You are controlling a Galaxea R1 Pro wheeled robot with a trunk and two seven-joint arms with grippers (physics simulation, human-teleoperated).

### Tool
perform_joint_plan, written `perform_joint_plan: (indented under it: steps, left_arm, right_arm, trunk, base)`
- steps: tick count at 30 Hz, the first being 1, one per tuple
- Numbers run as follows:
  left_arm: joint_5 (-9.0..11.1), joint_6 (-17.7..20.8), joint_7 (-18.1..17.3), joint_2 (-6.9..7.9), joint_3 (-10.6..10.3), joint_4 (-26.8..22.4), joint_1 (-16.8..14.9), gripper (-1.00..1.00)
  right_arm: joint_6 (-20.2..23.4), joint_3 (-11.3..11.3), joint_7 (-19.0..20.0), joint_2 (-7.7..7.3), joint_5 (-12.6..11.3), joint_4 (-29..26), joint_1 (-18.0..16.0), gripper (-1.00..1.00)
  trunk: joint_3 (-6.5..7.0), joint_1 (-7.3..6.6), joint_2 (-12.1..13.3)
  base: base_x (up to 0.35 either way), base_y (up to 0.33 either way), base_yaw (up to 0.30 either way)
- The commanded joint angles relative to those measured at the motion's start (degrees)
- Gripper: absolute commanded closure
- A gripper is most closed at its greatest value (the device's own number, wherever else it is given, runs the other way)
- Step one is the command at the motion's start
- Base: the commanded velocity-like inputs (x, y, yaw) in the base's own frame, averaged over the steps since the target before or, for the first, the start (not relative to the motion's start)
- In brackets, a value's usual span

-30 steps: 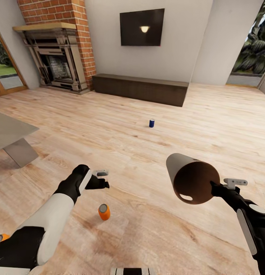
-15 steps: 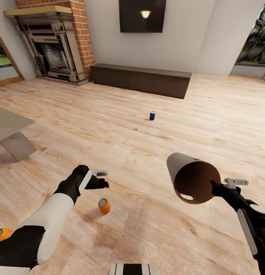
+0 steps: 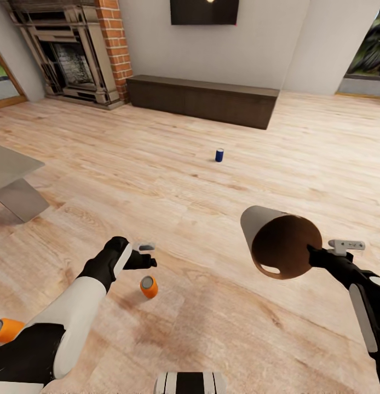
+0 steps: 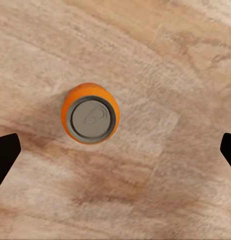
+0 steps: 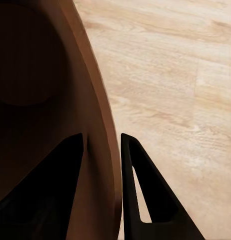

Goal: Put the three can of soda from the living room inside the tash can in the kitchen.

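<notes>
Head view: we see an orange can [image 3: 148, 286] upright on the wood floor [image 3: 212, 186], just below the left hand [image 3: 148, 255]. A blue can [image 3: 219, 155] stands well beyond it, near the low cabinet [image 3: 203, 101]. The right hand [image 3: 312, 256] grips the bin [image 3: 277, 243] by its rim, mouth tipped toward us.

Left wrist view: the hand [image 4: 115, 150] is spread wide above the orange can [image 4: 90, 113].

Right wrist view: the hand [image 5: 101, 150] is clenched on the bin wall [image 5: 98, 120].

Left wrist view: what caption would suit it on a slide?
Open left tool poised above an upright orange soda can on the wooden floor.

White forearms, black hands [image 3: 139, 258]
</notes>
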Motion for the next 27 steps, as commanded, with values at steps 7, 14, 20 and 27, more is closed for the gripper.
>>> perform_joint_plan:
  steps: [7,14,20,27]
  left_arm:
    - [0.0,-0.5,0.0,-0.03,0.0,0.0,0.0,-1.0]
    - [0.0,-0.6,0.0,-0.05,0.0,0.0,0.0,-1.0]
    - [0.0,-0.6,0.1,-0.37,-0.1,0.0,0.0,-1.0]
    - [0.0,-0.7,1.1,-0.69,-0.2,0.0,0.1,-1.0]
  right_arm:
    - [2.0,0.0,0.1,-0.98,-0.4,-1.0,-3.2,1.0]
    - [5.9,0.1,0.0,-1.6,-0.3,-1.2,-7.0,1.0]
    - [7.5,0.6,0.0,-1.73,0.8,-1.1,-9.4,1.0]
    - [8.7,0.9,0.0,-1.66,3.9,-1.1,-11.1,1.0]
  trunk:
    - [-1.56,0.17,-0.1]
    - [-3.11,0.35,-0.2]
    - [-4.44,0.51,-0.3]
    - [-5.99,0.69,-0.4]
  base:
    - [0.0,0.0,0.0]
    - [0.0,0.0,0.0]
    - [0.0,0.0,0.0]
    - [0.0,0.0,0.0]
